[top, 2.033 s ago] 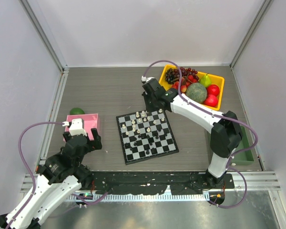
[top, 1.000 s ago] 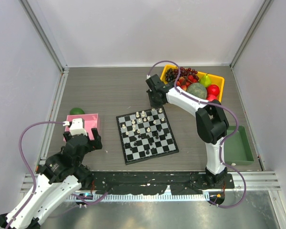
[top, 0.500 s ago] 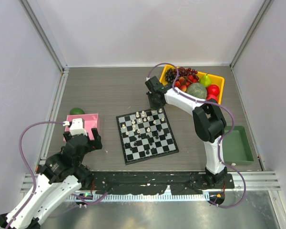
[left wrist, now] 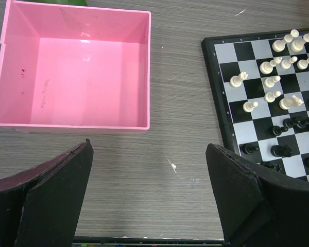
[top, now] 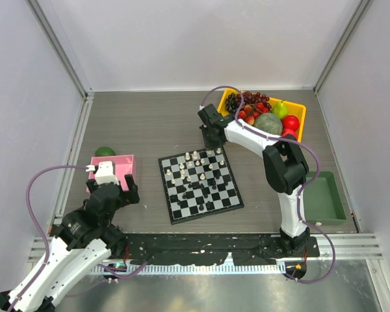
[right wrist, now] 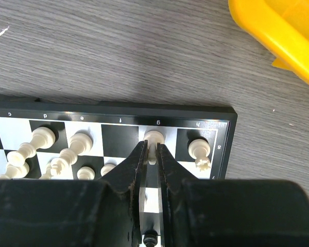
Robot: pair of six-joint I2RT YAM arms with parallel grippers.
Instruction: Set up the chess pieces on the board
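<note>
White chess piece (right wrist: 153,137) stands upright on the board (right wrist: 118,110), on its far-row g square, pinched between the nearly closed fingers (right wrist: 135,167) of the right gripper (right wrist: 153,150); the left gripper (left wrist: 148,154) gapes empty, well apart.

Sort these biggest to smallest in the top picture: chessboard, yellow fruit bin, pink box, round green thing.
1. Chessboard, though the yellow bin looks nearly as big, and the right arm hides part of it.
2. Yellow bin.
3. Pink box.
4. Round green thing, smallest by far.

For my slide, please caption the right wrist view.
Right gripper pinching a white chess piece at the edge of the board.
</note>
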